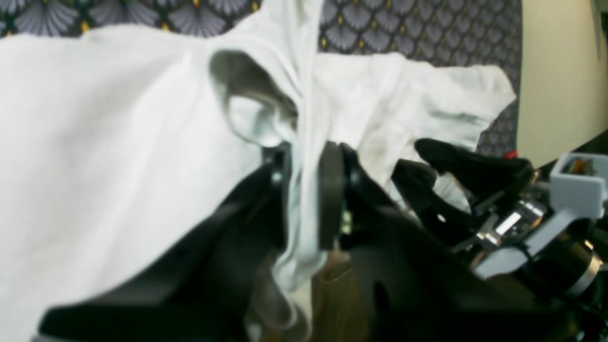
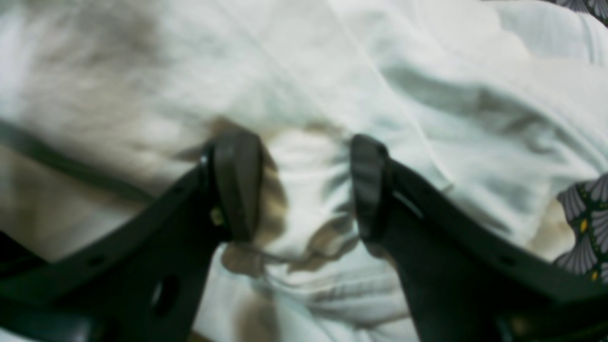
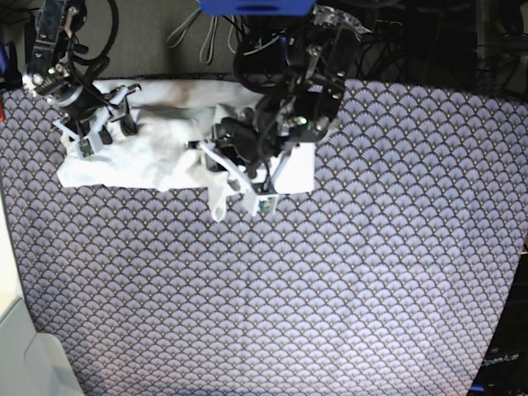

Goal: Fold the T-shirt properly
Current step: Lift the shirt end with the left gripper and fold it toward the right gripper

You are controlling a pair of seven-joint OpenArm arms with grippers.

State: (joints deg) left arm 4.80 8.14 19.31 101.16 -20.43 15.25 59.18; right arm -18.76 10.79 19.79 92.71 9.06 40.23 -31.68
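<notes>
T-shirt [image 3: 165, 153] fabric, plain white and wrinkled, lies bunched along the far edge of the table [image 3: 330, 280], which is covered in a grey-violet fan-pattern cloth with small yellow marks. In the base view the shirt stretches from the arm on the left across to the arm near the middle, with a narrow strip of it trailing toward the viewer beneath the middle arm.

The left pincer [image 1: 306, 190] is clamped on a gathered fold of the T-shirt [image 1: 118, 142]; in the left wrist view the white cloth runs as a thin band between the two dark pads, and a ribbed edge loops just above them. Beyond it, more of the shirt lies spread over the patterned cloth.

The right pincer [image 2: 304, 185] stands with its jaws apart, both pads [image 2: 237, 180] held above the rumpled folds of the T-shirt [image 2: 427, 95], a ridge of cloth beneath them but not squeezed
</notes>
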